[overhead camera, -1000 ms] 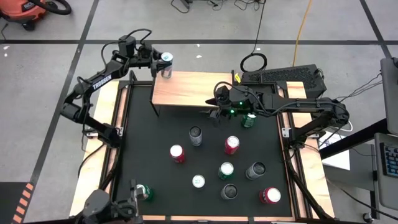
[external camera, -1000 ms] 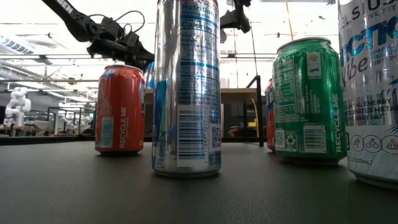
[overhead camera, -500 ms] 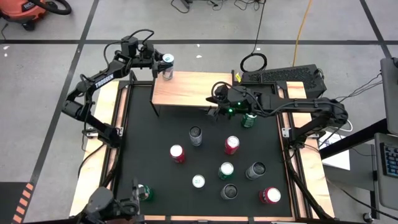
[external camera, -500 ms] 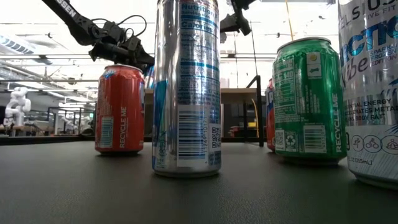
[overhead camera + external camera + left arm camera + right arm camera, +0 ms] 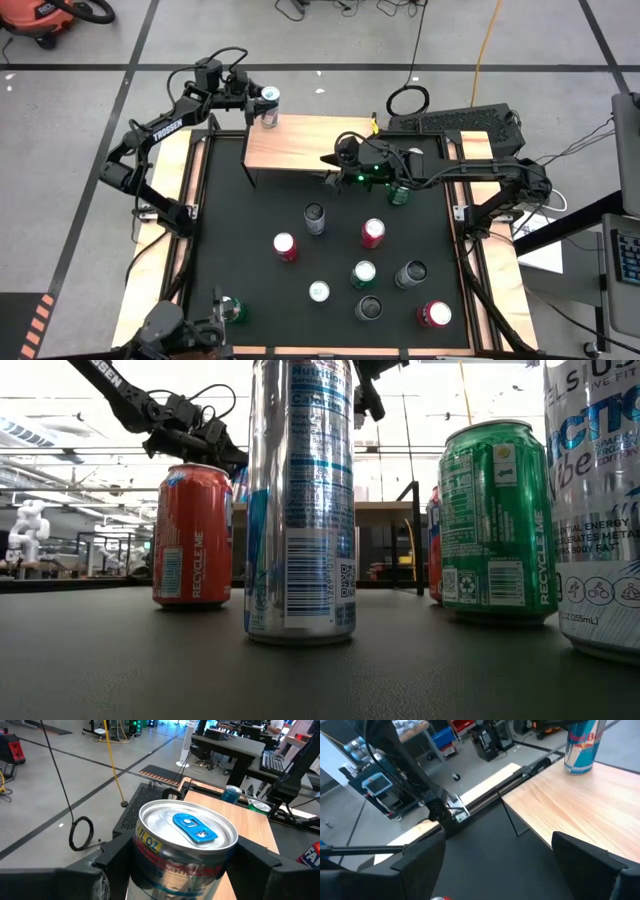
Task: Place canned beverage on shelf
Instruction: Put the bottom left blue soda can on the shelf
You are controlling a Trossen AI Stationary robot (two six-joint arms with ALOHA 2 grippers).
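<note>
At the shelf's far corner, the left gripper clamped the can; released so near the edge, it might topple off.

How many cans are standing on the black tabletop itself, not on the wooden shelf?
10, maybe more hidden. Centre: dark, two red, white, green. Right: grey, dark, red. Near-left corner: green. By the right arm: green.

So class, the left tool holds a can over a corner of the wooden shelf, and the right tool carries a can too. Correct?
Not quite. The left tool does grip the can at a corner of the shelf, but the right tool carries nothing: the right wrist view shows only shelf and black tabletop between its open fingers.
</note>
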